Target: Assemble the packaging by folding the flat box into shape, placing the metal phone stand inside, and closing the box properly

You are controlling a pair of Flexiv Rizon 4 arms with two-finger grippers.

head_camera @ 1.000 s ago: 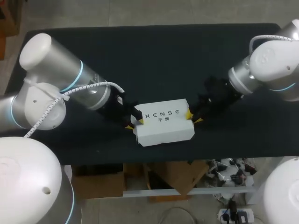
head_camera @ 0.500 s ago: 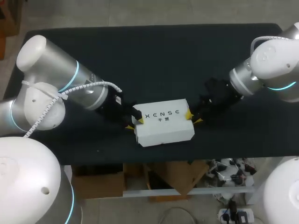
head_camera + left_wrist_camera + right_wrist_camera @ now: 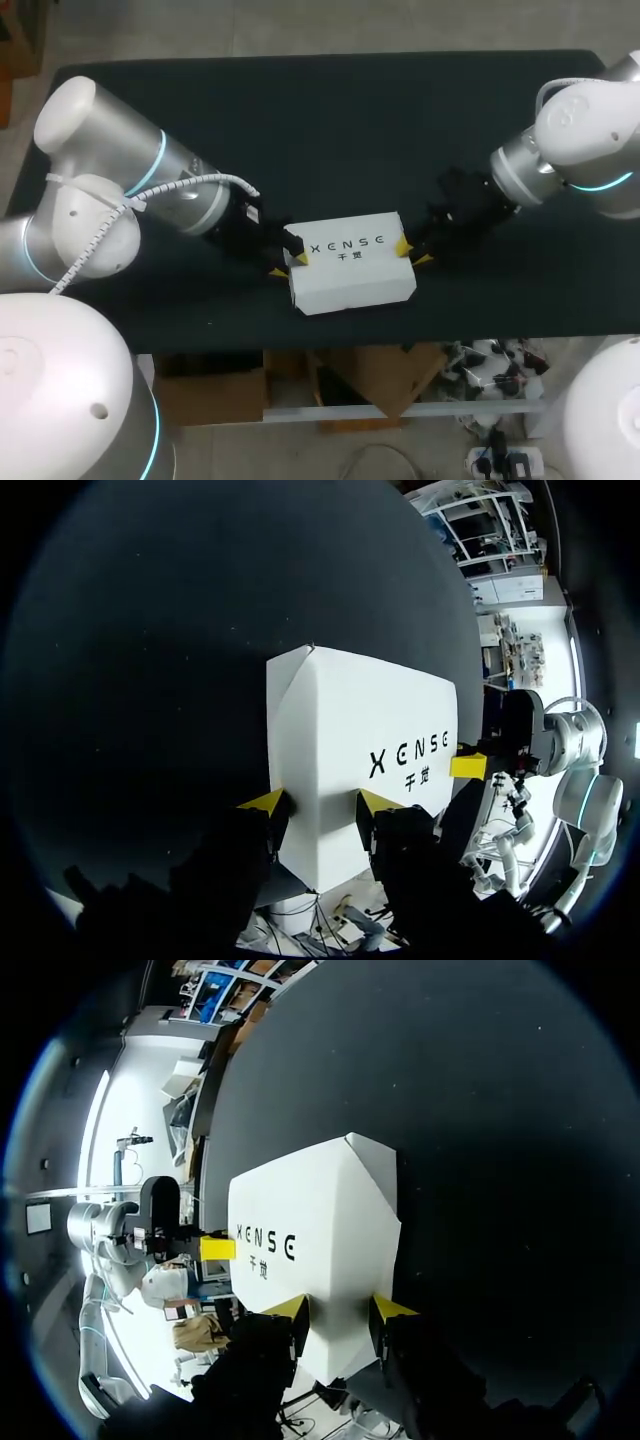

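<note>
A closed white box (image 3: pixel 352 272) with dark print on its lid lies near the front edge of the black table (image 3: pixel 330 130). My left gripper (image 3: pixel 288 265) is at the box's left end, one yellow tip on the lid and the other against the end wall. In the left wrist view the box (image 3: pixel 350 730) sits between that gripper's (image 3: pixel 321 802) fingers, both touching it. My right gripper (image 3: pixel 414 251) holds the right end the same way. The right wrist view shows the box (image 3: pixel 320 1230) pinched between its (image 3: pixel 340 1308) tips. No metal phone stand is visible.
The black table stretches bare behind the box and to both sides. Its front edge (image 3: pixel 350 325) runs just below the box, with cardboard and clutter on the floor beyond.
The left arm's upper links have shifted slightly. The box and both grippers stay where they were.
</note>
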